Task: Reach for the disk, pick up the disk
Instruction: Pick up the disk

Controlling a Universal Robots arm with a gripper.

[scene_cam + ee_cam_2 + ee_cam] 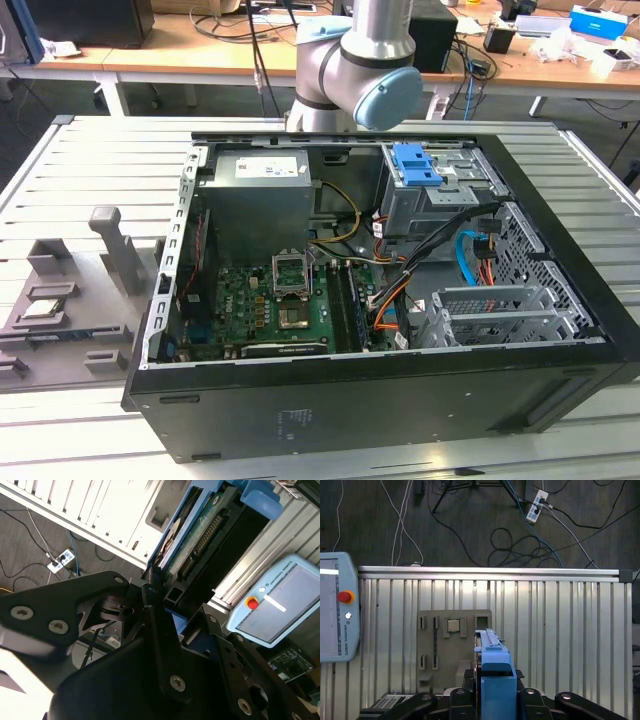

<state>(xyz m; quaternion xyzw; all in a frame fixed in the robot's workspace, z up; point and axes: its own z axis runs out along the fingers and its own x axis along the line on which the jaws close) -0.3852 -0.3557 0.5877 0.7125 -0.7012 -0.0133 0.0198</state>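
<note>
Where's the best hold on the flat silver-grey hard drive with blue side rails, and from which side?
Probably across the two broad flat faces of the blue-railed disk, coming in over its thin edge; the black gripper clamps that slim slab so.

Slatted metal table (95, 160) bears computer case (350, 405) and grey fixture (60, 325).

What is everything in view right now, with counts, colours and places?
disk: one, blue rails and green board, held in the gripper
computer case: one, black, open, lying on the table
bracket: one, blue, atop the drive cage in the case
fixture: one, grey, on the table
chip: one, silver, seated in the fixture
teach pendant: one, pale blue-grey, at the table's edge
table: one, silver, slatted, under the case
arm: one, silver with pale-blue caps, beyond the case
gripper: one, black, shut on the disk
</note>
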